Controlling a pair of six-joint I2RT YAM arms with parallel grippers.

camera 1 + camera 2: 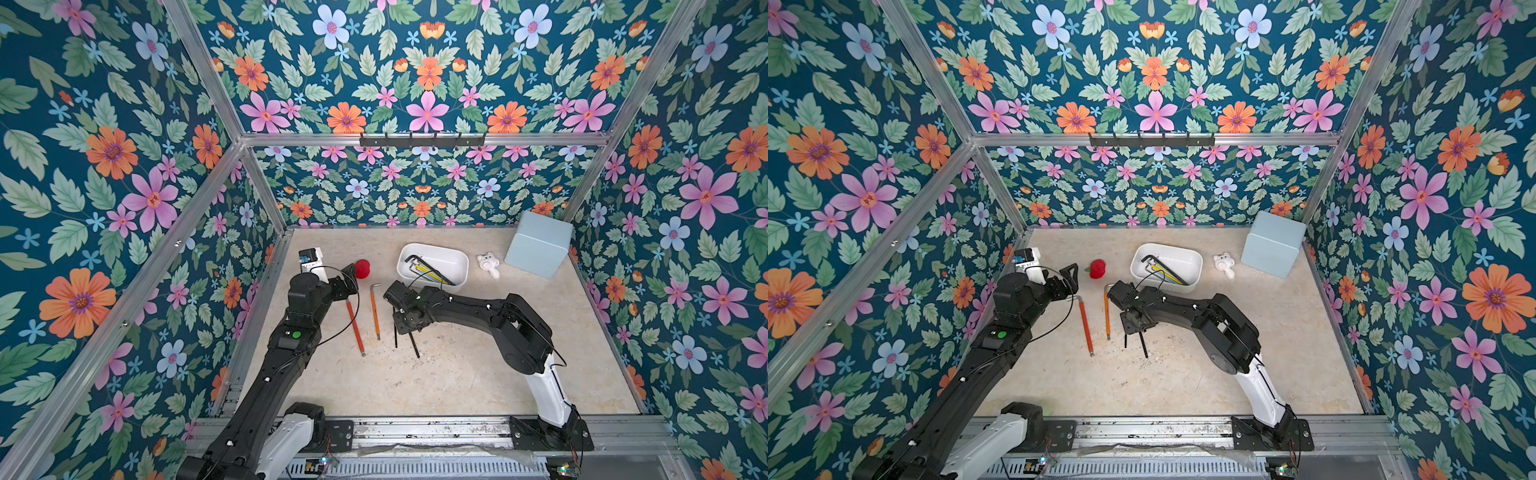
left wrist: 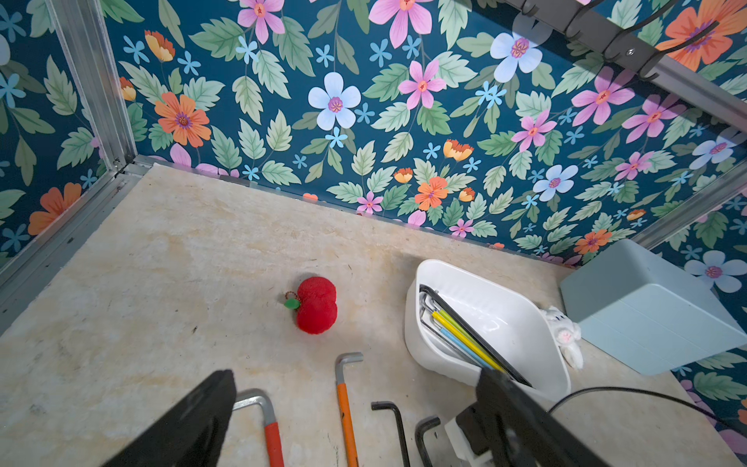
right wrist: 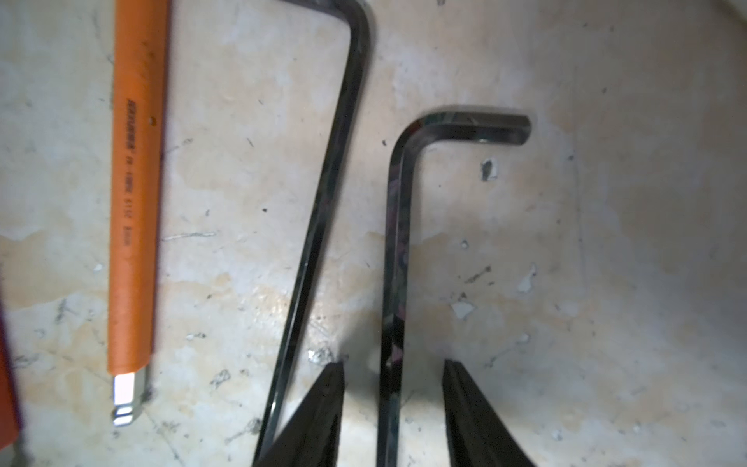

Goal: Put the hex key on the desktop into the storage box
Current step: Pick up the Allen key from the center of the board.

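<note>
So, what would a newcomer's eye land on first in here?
The loud floral wallpaper covering the walls. Then the red plush apple on the beige desktop, near the white storage box holding hex keys, and the right arm's jaws open astride a black hex key.

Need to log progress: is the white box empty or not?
Not empty. The white box holds several hex keys, black and yellow ones among them, lying on its floor.

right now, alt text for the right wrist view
Open jaws straddle the shaft of a black hex key lying on the desktop, not touching it. A thinner black key and an orange key lie alongside.
</note>
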